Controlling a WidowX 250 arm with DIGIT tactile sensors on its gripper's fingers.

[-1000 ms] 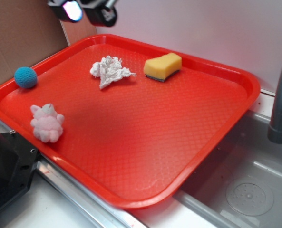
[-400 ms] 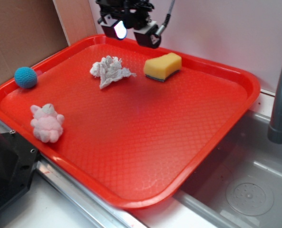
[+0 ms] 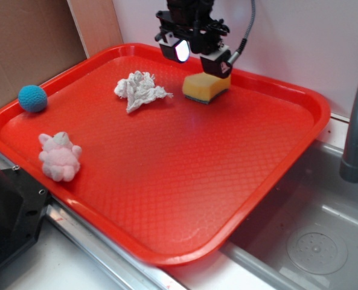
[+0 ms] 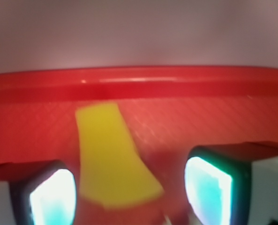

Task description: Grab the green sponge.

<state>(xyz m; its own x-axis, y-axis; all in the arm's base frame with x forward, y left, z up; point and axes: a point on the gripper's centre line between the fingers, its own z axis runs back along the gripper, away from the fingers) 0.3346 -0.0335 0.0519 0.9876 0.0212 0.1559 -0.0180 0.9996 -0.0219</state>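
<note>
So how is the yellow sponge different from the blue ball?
The green sponge is a yellow block with a thin dark layer underneath; the blue ball is round and all blue. The sponge looks bigger. The sponge lies near the tray's far edge, right under the gripper; the ball sits alone by the left rim. Both rest on the red tray.

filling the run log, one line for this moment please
phase: approach | gripper: open, above sponge | sponge: on tray, not held

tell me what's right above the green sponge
The open gripper hangs over the green sponge, jaws apart, hiding its far end in the exterior view. Whether they touch can't be told.
</note>
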